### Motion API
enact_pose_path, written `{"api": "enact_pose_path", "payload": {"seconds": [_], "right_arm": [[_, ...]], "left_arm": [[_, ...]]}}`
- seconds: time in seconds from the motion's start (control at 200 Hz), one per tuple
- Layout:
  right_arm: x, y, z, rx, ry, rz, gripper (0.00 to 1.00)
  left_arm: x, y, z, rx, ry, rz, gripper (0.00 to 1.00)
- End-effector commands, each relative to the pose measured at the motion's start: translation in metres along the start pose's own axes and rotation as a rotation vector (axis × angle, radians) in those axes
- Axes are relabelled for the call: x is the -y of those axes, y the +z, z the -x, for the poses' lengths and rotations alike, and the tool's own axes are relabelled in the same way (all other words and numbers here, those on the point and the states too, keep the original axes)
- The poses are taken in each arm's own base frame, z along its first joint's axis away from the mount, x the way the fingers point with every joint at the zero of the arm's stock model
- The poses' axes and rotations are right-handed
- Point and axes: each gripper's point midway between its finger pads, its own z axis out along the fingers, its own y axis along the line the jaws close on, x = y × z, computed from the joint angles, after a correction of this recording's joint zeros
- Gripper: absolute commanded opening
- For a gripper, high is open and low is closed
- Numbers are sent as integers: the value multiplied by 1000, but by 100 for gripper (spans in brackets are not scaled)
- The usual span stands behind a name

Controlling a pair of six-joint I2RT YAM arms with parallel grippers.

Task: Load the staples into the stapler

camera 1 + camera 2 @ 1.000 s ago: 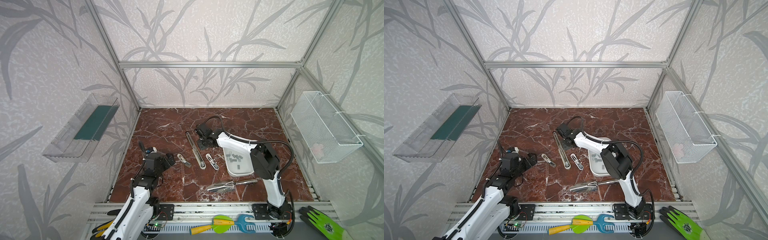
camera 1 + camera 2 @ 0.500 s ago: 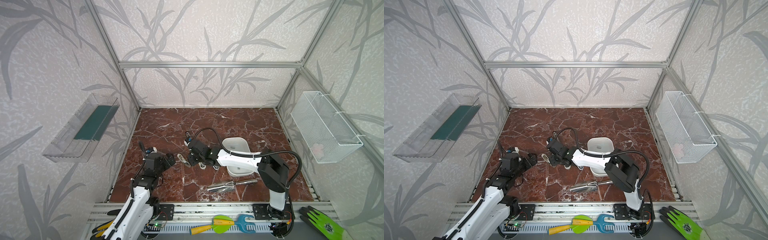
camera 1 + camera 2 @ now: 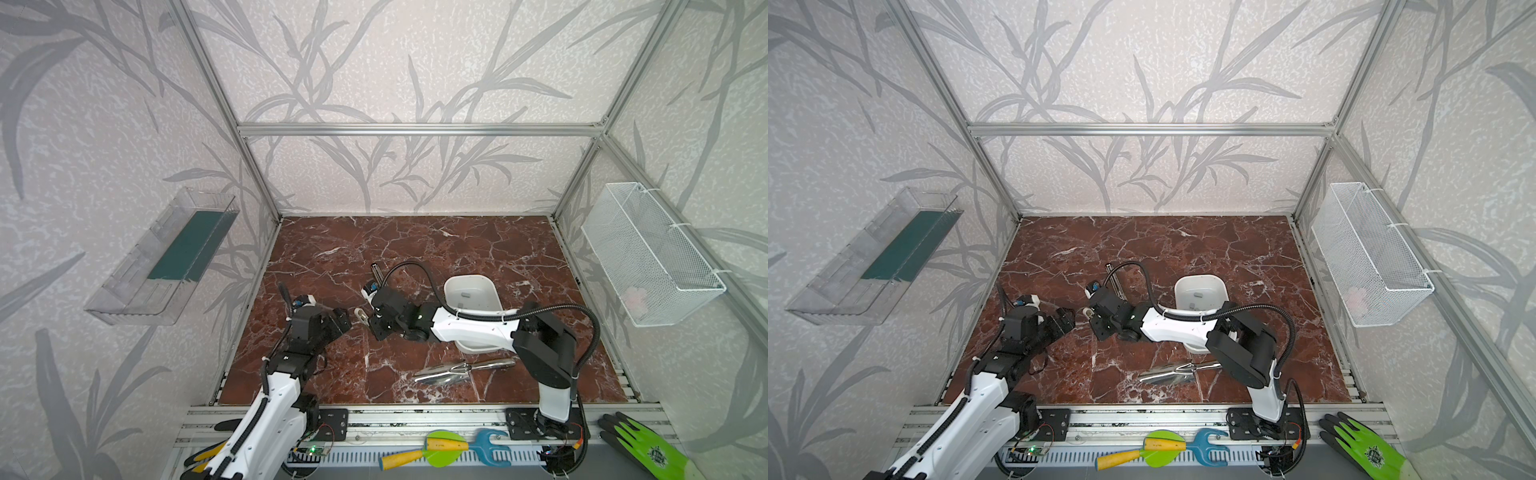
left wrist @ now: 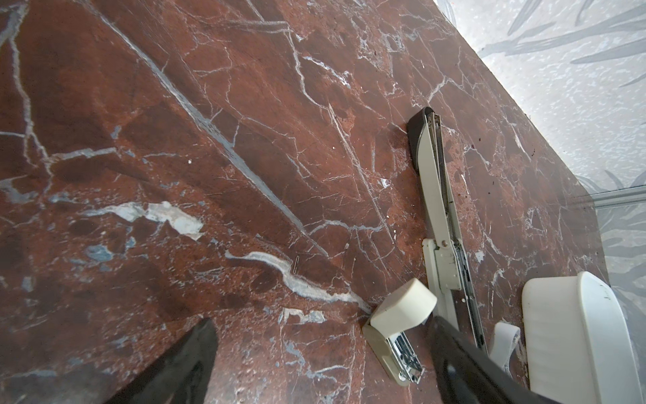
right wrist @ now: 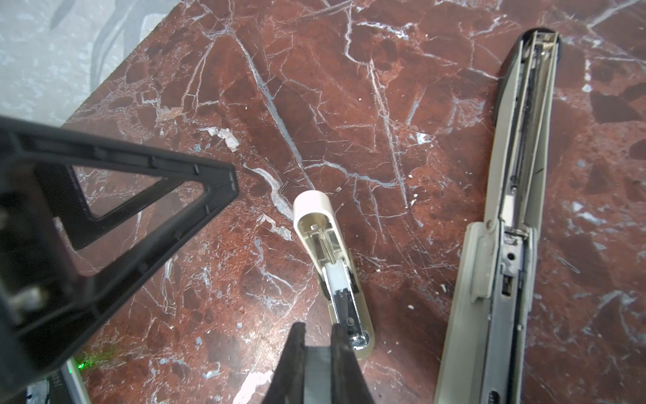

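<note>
The small stapler (image 5: 332, 266) is laid open on the marble counter (image 3: 415, 241), with its metal channel exposed. The right tool (image 5: 318, 330) is clenched, its tips brought to the chrome end of that stapler; whether anything is pinched between them cannot be told. The left tool (image 4: 321, 325) is spread wide just beside the stapler's cream cap. A long stapler (image 5: 507, 227) is laid open next to the small stapler. Beyond it, grey strips of the staples (image 3: 465, 295) are seen in a white tub (image 3: 469, 279).
</note>
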Motion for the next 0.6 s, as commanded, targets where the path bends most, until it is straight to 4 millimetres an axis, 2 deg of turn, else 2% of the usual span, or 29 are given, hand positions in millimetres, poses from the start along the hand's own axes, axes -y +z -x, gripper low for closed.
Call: {"api": "enact_pose_path", "payload": {"seconds": [0.0,0.32,0.6], "right_arm": [[3,7,4,4,-5,-24,11],[7,21,-6,-25,-18,-42,11],[15,26,-7,-22,-41,-77,11]], "left_arm": [[1,1,1,3,-2,-10,95],[1,2,-1,-5,-1,-15,95],[2,2,-1,-6,-2,-16,95]]}}
